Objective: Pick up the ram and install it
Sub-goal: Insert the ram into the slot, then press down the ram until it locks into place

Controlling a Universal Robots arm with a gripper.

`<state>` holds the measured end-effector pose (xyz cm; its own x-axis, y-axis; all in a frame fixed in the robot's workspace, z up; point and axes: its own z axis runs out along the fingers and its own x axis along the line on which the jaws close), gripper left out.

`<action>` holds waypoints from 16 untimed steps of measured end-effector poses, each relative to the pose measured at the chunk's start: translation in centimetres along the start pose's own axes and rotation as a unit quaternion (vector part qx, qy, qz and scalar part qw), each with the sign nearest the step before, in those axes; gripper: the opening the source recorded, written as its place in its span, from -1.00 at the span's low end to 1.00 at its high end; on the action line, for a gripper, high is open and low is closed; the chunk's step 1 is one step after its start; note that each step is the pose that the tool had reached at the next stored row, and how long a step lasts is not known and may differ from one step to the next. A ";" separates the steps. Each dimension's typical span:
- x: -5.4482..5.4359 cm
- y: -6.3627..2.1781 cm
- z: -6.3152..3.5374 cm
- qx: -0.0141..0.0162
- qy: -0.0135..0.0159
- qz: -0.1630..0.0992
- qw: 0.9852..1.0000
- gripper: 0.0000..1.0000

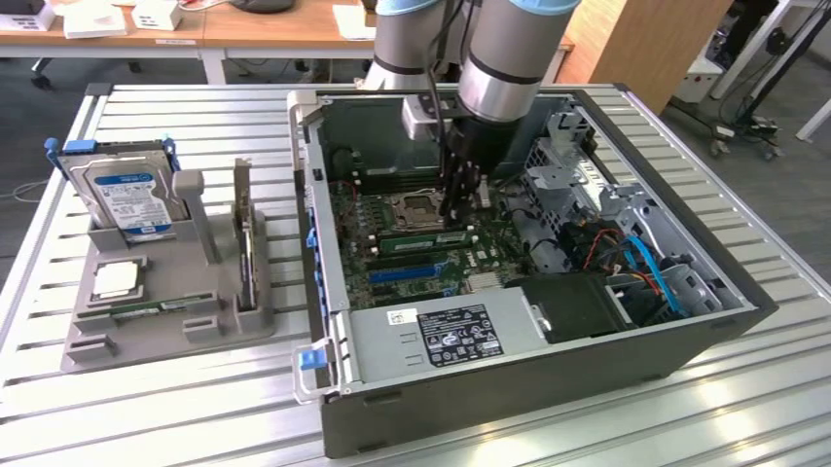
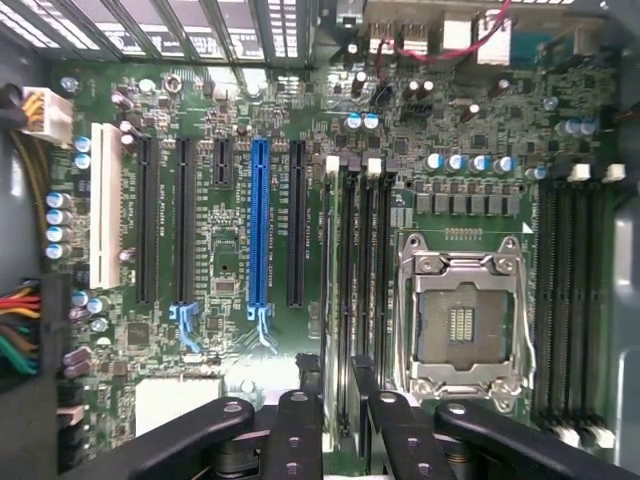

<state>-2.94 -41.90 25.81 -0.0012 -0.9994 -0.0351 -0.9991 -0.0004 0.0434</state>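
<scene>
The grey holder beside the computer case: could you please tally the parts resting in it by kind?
Hard drive: 1
Expansion card: 1
Processor chip: 1
Ram stick: 1
Total: 4

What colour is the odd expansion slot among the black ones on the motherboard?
Blue. The slot shows best in the wrist view.

Long green ram [image 1: 418, 239], on edge, apparently seated on the motherboard [image 2: 220, 120]

arm [image 1: 500, 49] cut off, pincer [image 2: 342, 402] base cropped
</scene>
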 end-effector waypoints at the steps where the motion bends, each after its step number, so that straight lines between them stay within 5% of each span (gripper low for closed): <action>1: 0.0 0.01 -0.27 0.000 0.000 0.000 1.000 -0.49; 11: -0.1 0.13 -2.99 0.001 0.000 0.000 1.000 -0.49; 16: -0.1 0.14 -3.23 0.001 0.000 0.000 1.000 -0.49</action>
<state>-2.94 -41.90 29.04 -0.0011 -0.9994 -0.0346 -0.9991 -0.0004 0.0415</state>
